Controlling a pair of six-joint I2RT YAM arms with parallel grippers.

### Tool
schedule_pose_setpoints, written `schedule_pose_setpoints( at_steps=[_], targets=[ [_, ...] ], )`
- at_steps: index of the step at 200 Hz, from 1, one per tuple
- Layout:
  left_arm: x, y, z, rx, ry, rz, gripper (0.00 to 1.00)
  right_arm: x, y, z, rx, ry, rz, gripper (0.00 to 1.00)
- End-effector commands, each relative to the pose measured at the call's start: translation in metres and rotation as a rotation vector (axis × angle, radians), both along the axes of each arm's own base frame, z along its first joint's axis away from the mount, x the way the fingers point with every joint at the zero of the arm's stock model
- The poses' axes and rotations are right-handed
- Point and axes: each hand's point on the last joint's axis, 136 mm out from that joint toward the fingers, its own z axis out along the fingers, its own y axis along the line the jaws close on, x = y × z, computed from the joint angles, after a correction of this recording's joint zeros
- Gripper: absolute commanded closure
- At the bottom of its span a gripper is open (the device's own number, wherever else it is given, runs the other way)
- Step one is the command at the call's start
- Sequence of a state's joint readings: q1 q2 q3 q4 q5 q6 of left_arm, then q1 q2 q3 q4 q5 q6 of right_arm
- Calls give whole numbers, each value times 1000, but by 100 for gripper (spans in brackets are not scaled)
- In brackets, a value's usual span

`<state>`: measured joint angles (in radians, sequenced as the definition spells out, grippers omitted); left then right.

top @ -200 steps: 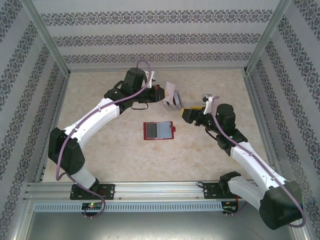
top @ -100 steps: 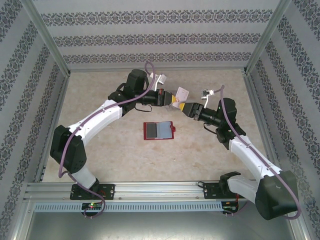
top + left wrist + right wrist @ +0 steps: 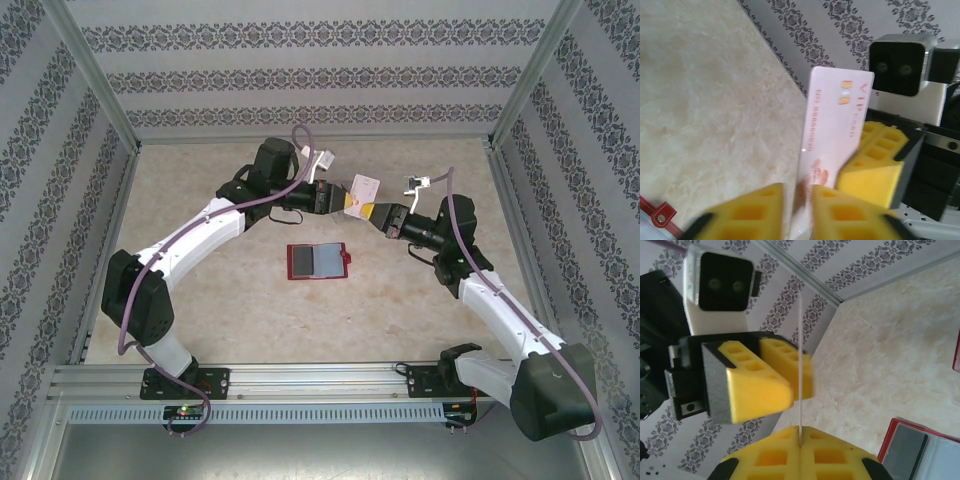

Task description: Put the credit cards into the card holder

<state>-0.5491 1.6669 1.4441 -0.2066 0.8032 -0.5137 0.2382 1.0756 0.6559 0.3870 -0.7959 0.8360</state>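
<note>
- Pale pink VIP card (image 3: 835, 120): hanging in the air over the desk (image 3: 300, 330), far centre, between the two hands.
- Right hand (image 3: 800, 437): pads pressing together, pinching one edge of the card.
- Left hand (image 3: 799, 192): pads standing slightly spread, flanking the card's opposite edge.
- Red card holder (image 3: 318, 261): lying open on the desk, nearer than both hands.

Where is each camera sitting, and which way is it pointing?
Top external: high behind the bases, looking down at the table; both arms show, left tool and right tool both at the card, card holder open nearby.
Left wrist: on the left arm, facing the right tool and its camera; own yellow fingers at bottom.
Right wrist: on the right arm, facing the left tool and its camera; own fingers pinch the card edge-on.
Shared: both wrist views show the card and the card holder.
</note>
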Motion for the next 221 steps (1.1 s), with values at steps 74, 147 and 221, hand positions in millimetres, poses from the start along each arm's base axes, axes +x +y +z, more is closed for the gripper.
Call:
schedule_pose_setpoints(
  at_steps=[74, 147, 221],
  targets=[
    [36, 167, -109, 870, 82, 660, 23, -26, 10, -110, -252, 311, 192, 100],
    [3, 120, -196, 538, 294, 526, 43, -30, 28, -169, -611, 438, 260, 100],
    [-3, 115, -226, 446, 291, 528, 43, -6, 12, -206, -732, 583, 203, 100]
  ],
)
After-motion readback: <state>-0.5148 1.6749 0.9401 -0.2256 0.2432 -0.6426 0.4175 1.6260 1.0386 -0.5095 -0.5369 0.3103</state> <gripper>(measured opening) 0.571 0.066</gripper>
